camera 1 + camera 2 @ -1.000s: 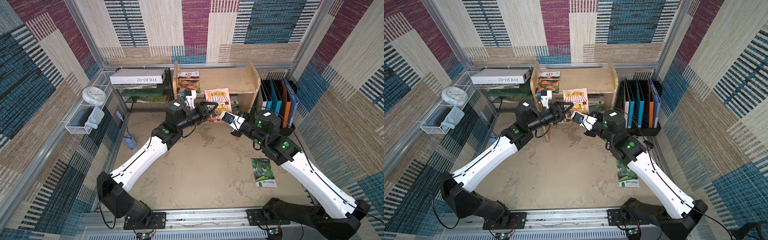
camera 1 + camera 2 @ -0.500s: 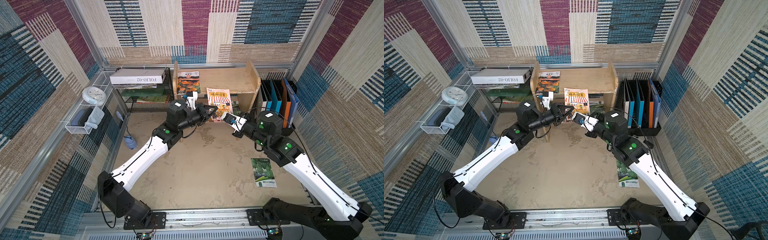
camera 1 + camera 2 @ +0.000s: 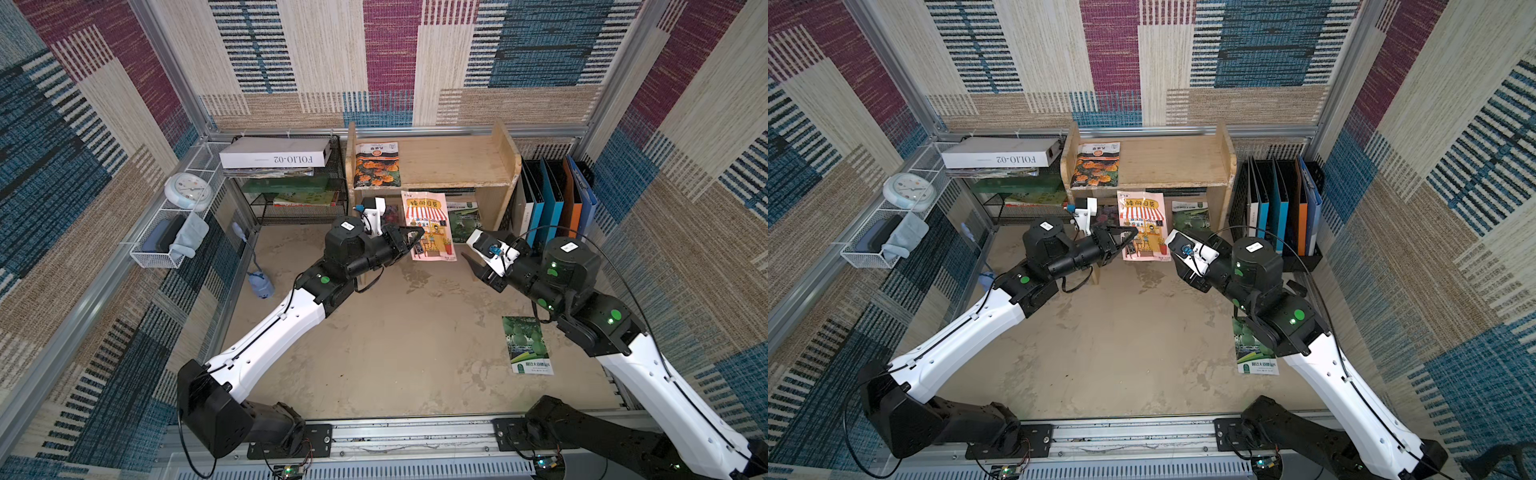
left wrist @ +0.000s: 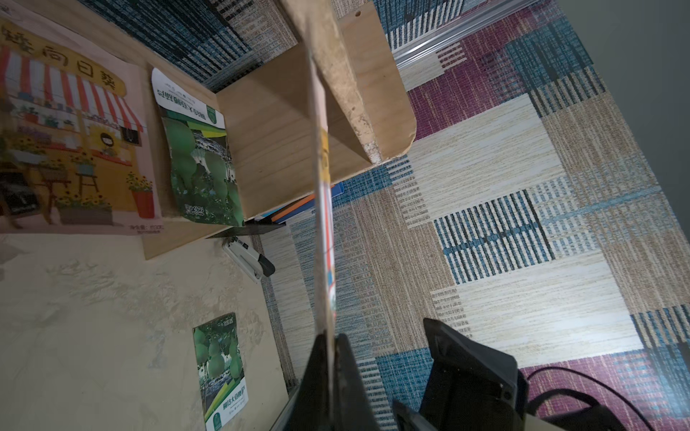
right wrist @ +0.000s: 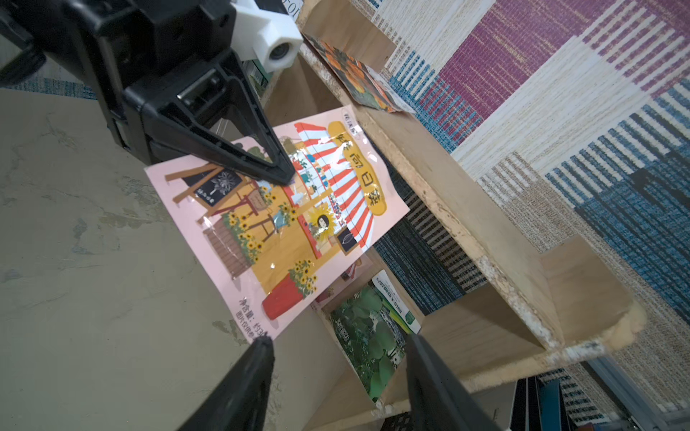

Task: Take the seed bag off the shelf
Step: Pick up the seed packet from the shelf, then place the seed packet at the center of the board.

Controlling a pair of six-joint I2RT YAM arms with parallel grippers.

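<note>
The left tool (image 3: 415, 237) was clamped on the long side edge of the pink seed bag (image 3: 430, 226), its two jaws pressed flat together on the film, as the left wrist view showed edge-on (image 4: 324, 224). The bag hung in the air in front of the lower tier of the shelf (image 3: 453, 166), face up and tilted. Its top edge was close under the front lip of the upper board; I could not tell whether they touched. Its bottom edge reached out over the table (image 3: 395, 332).

The right tool (image 5: 336, 373) stood with its jaws well apart, holding nothing. One fingertip (image 5: 261, 347) was just beside the bag's bottom corner.

Under the held bag a second pink packet (image 4: 74, 130) lay on the lower tier, with a green packet (image 3: 464, 216) just beside it. An orange-flower packet (image 3: 377, 165) lay at one end of the top board, against the raised side board.

The shelf was hemmed in by a black wire rack (image 3: 299, 195) on one side and a file holder (image 3: 552, 199) on the other. Bare table lay in front between the arms, and another green packet (image 3: 527, 345) lay flat near the right arm.
</note>
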